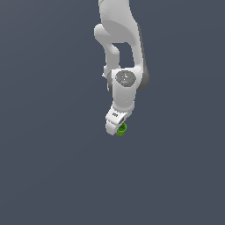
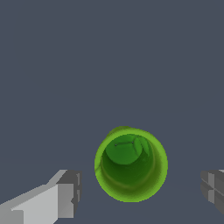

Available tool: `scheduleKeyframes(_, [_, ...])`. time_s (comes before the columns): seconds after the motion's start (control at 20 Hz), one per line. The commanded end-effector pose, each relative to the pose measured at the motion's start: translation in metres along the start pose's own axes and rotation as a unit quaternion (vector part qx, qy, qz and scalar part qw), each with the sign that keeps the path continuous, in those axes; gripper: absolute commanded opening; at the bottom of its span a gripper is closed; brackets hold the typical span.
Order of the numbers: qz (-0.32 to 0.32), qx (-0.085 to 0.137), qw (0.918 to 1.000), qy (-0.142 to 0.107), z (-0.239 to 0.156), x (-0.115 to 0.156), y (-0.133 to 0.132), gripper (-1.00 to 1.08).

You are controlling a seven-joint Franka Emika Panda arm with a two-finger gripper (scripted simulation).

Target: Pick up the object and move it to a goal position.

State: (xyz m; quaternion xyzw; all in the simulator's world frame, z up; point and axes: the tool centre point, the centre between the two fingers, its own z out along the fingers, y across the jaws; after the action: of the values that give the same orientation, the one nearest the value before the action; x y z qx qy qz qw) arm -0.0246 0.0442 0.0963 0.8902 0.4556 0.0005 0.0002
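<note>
The object is a small bright green cup [image 2: 130, 165] with a round rim, seen from above in the wrist view. It lies between the two grey fingertips [image 2: 70, 194] of my gripper [image 2: 142, 190], with a gap on each side, so the gripper is open. In the exterior view the white arm reaches down and the green cup [image 1: 121, 129] peeks out just below the gripper [image 1: 117, 128] near the middle of the scene. Only the left part of the cup is hidden behind the hand there.
A plain dark grey surface [image 1: 52, 176] spreads all around the arm. No other objects or edges show in either view.
</note>
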Motion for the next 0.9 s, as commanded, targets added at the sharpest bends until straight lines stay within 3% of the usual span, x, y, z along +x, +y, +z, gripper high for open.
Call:
scheduleKeyframes(0.0, [-0.016,0.0,0.9999,0.0,0.002,0.0,-0.002,1.0])
scheduleKeyframes(0.5, [-0.028,0.0,0.9996,0.0,0.007,0.0,-0.003,1.0])
scheduleKeyframes(0.85, [-0.03,0.0,0.9996,0.0,0.038,-0.001,-0.004,1.0])
